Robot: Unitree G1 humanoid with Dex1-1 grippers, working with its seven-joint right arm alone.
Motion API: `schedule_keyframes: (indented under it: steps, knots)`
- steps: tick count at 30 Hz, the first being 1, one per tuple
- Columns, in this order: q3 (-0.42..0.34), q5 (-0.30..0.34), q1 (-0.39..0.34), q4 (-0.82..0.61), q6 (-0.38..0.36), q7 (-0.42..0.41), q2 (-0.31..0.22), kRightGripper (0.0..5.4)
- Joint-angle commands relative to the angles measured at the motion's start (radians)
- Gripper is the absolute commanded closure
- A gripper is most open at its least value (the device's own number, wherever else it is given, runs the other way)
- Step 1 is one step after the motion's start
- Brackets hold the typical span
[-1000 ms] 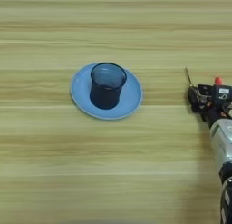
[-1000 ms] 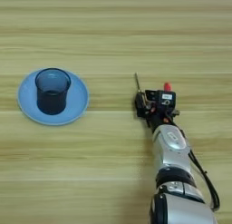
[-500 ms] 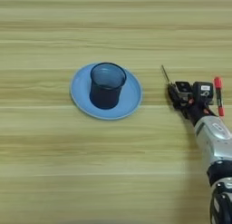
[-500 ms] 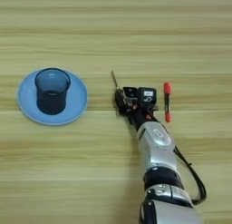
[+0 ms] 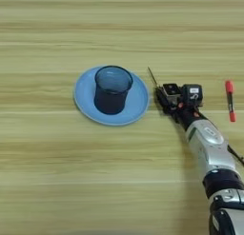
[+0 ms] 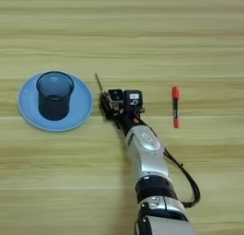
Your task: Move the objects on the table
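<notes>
Your mesh cup (image 5: 112, 89) stands upright on the plate (image 5: 137, 104); contents indiscernible. Gripper (image 5: 164, 97) just right; its grip unreadable in both views.

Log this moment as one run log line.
right gripper: beside plate, holding thin tool | mesh cup: upright on plate | red pen: right, untouched

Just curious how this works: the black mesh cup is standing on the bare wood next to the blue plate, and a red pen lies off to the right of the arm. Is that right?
Not quite. The black mesh cup stands on the blue plate, not beside it, as the left eye view shows. The red pen does lie right of the arm.
</notes>
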Motion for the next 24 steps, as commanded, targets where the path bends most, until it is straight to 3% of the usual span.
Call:
schedule_keyframes:
  steps: [1,14,24]
  knots:
    - [0.016,-0.029,-0.008,-0.012,0.019,-0.031,0.0,1.36]
    - [0.021,-0.062,0.027,-0.138,0.009,-0.085,-0.01,0.06]
    - [0.008,-0.06,0.064,-0.287,0.049,-0.103,-0.025,0.03]
